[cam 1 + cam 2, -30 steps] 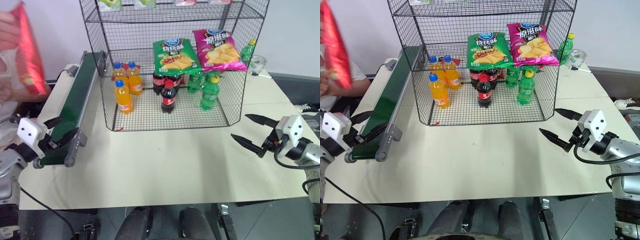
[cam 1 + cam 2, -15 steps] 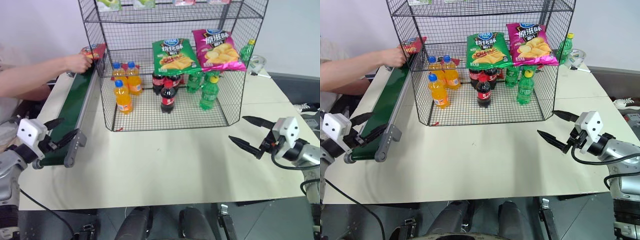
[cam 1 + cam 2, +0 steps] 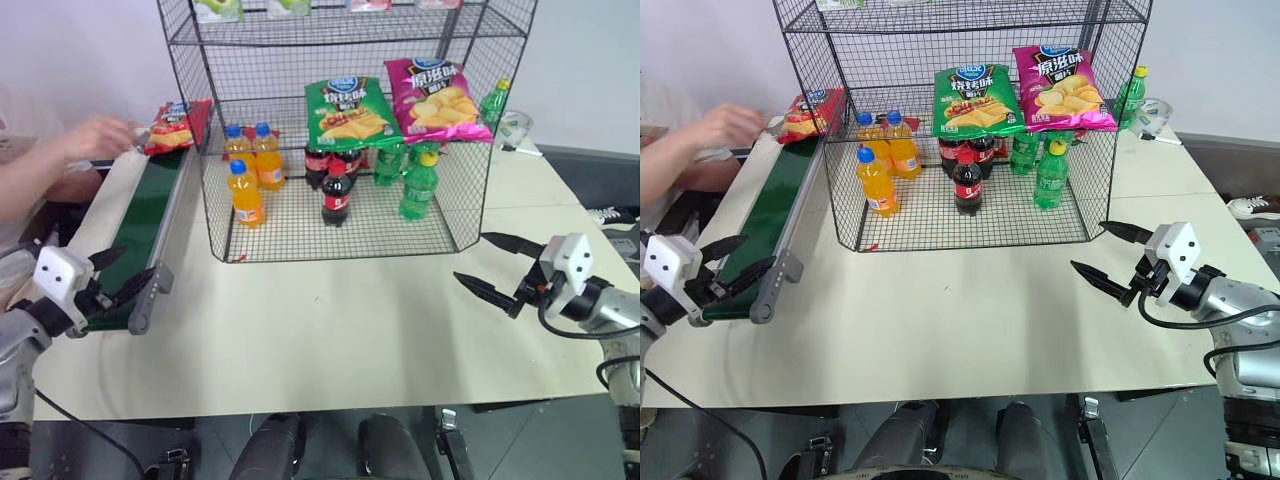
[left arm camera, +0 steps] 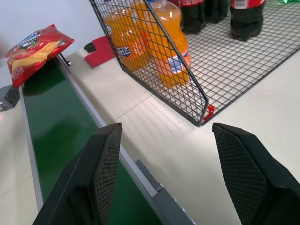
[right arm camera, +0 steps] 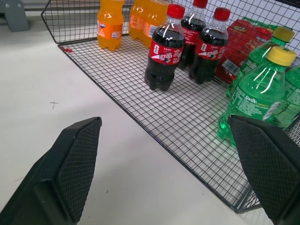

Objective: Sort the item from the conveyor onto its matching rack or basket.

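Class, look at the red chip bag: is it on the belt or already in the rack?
On the belt. The red bag lies flat at the far end of the green belt, outside the rack.

Glossy red potato-chip bag [image 3: 176, 125] w/ blue round logo and yellow chips pictured is lying flat, face up, at far end of the long narrow dark-green conveyor belt [image 3: 140, 228], overhanging that end a bit. Belt w/ grey metal side rails is running along the left edge of the table, near end by the front-left corner. Tall black wire-mesh rack [image 3: 452, 200] w/ several tiers is standing just beside the belt's far half, toward the table's back edge.
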